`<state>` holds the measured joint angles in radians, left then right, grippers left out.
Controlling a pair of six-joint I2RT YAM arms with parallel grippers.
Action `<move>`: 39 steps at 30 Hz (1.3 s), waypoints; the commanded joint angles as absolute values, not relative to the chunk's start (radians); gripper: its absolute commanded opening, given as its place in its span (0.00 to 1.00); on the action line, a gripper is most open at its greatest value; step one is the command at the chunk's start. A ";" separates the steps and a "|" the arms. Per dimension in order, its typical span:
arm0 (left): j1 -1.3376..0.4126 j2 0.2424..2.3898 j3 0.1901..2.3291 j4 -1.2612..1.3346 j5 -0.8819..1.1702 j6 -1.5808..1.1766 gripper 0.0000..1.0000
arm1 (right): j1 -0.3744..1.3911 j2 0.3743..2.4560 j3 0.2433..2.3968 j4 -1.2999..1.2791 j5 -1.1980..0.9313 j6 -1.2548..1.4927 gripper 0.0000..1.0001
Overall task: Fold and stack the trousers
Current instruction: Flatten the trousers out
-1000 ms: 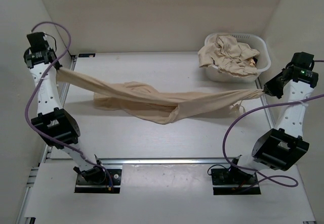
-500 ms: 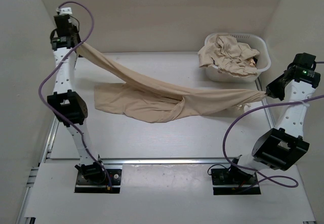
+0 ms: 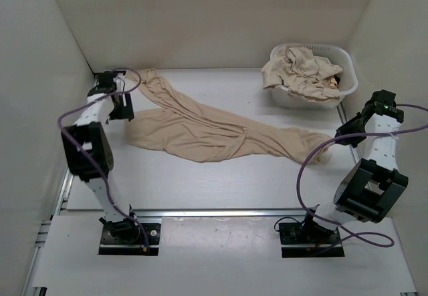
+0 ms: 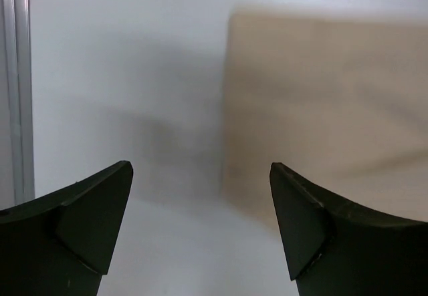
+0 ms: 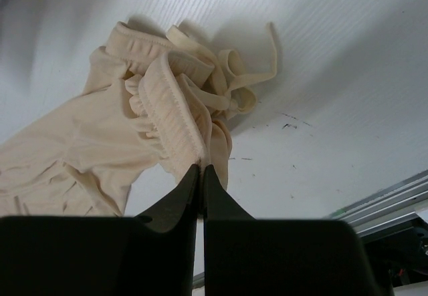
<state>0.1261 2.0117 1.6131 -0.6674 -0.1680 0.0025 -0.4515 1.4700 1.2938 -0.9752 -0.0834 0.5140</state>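
A: Trousers (image 3: 200, 132), what's noted?
B: Thin soft cloth, matt, v. wrinkled; ribbed, gathered elastic is seen at waistband (image 5: 170, 102).
A: Table (image 3: 221, 182)?
B: Smooth white matt top, faint grain and a few scuffs. Basket (image 3: 350, 69) is white plastic w/ slight sheen. Rail (image 3: 221, 212): bare metal, dull.

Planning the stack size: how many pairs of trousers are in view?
2 at least: the trousers spread across the table, and a crumpled beige heap in the white basket, which may hide more.

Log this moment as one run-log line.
left hand: open, empty | right hand: shut on trousers waistband | trousers: lying across table, unfolded
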 commanded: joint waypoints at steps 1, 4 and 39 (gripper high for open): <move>0.124 1.685 1.349 -0.683 -0.101 0.000 0.94 | -0.457 1.431 1.278 -0.920 -0.114 0.515 0.00; 0.095 1.597 1.132 -0.672 -0.083 0.000 0.94 | -0.457 1.431 1.269 -0.911 -0.114 0.515 0.00; 0.268 1.492 1.601 -1.284 -0.014 0.000 0.14 | -0.486 1.259 1.382 -1.008 -0.018 0.456 0.00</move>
